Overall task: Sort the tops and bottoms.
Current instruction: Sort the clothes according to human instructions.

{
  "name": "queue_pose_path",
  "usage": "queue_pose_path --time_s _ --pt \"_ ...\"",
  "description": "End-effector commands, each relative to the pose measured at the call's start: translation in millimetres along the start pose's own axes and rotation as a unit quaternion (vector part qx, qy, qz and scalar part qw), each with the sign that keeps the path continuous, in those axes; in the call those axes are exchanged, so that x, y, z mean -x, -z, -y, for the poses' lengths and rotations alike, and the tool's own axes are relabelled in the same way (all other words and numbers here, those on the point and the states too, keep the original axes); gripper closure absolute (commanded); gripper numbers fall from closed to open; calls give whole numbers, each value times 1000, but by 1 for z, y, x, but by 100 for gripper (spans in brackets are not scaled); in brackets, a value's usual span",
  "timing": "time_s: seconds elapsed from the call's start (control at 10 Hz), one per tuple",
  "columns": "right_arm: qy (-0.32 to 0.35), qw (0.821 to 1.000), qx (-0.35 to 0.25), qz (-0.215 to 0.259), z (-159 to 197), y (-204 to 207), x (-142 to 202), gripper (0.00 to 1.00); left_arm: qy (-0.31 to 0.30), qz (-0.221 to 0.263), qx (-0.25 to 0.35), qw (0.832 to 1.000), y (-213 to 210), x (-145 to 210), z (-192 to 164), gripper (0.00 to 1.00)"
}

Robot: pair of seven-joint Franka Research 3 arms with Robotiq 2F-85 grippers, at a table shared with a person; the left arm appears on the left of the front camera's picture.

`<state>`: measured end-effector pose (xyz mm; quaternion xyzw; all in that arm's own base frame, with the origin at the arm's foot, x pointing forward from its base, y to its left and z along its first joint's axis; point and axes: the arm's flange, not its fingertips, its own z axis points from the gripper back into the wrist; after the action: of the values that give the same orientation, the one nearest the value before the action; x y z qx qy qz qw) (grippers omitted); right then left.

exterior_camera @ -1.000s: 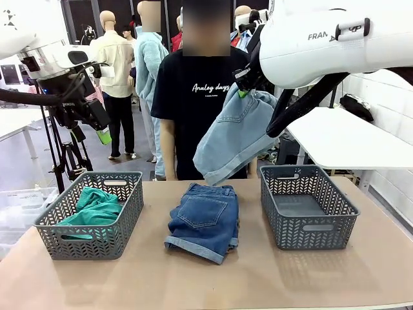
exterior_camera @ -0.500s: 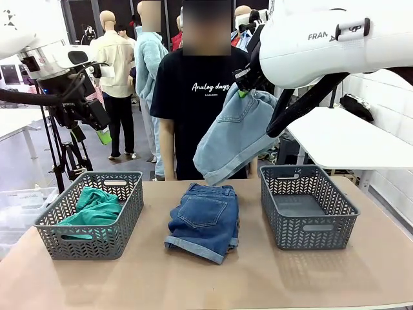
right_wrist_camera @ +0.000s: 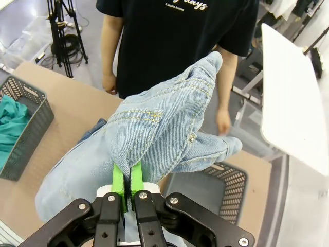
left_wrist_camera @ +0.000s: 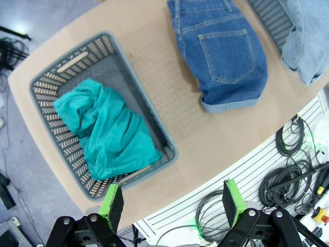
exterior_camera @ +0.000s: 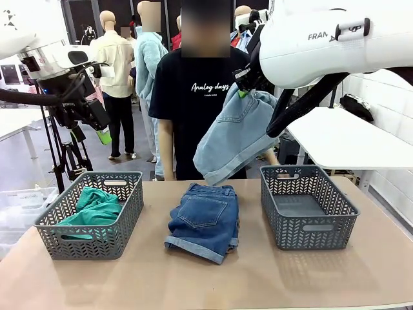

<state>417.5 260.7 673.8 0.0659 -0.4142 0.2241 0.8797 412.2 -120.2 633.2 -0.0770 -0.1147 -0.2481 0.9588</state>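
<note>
My right jaws pinch a thick fold of the limp, light pale shorts (exterior_camera: 235,137); my left jaws gape empty.

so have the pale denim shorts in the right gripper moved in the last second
No. The pale light-blue shorts hang from the right gripper in the same spot, still above and to the left of the right basket.
</note>
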Motion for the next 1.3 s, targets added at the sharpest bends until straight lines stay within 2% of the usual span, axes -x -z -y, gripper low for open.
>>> queue_pose_path --time_s 0.0,1.2 --pt "-1 1000 1 6 1 -4 -1 100 -6 3 -1 1000 -1 0 0 0" --pt "-1 1000 1 6 1 -4 -1 100 -6 3 -1 1000 -1 0 0 0"
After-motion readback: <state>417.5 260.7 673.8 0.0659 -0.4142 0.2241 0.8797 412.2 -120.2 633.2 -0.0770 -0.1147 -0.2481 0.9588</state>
